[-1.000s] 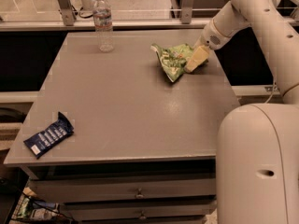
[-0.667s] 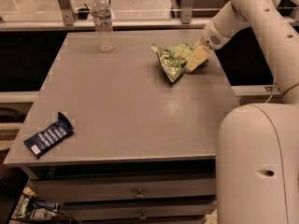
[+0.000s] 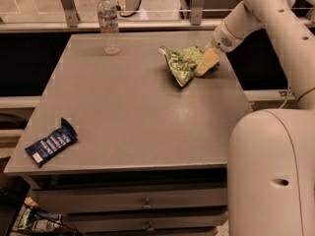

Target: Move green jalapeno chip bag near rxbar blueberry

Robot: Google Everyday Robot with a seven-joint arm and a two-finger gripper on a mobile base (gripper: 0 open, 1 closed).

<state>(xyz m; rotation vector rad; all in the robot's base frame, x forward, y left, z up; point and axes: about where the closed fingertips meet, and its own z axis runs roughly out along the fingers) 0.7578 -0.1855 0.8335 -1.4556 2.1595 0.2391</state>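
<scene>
The green jalapeno chip bag [image 3: 180,64] lies crumpled on the grey table [image 3: 133,107], toward its far right. My gripper [image 3: 204,65] comes down from the right and rests at the bag's right edge, touching it. The rxbar blueberry [image 3: 51,142], a small dark blue wrapper, lies at the table's near left corner, far from the bag.
A clear plastic water bottle [image 3: 109,23] stands upright at the table's far left. A metal railing [image 3: 147,22] runs behind the table. My white base [image 3: 273,173] fills the lower right, next to the table's right edge. Drawers [image 3: 142,203] sit under the tabletop.
The gripper and the bag sit in much the same place on the table; the whole scene is unchanged in the view.
</scene>
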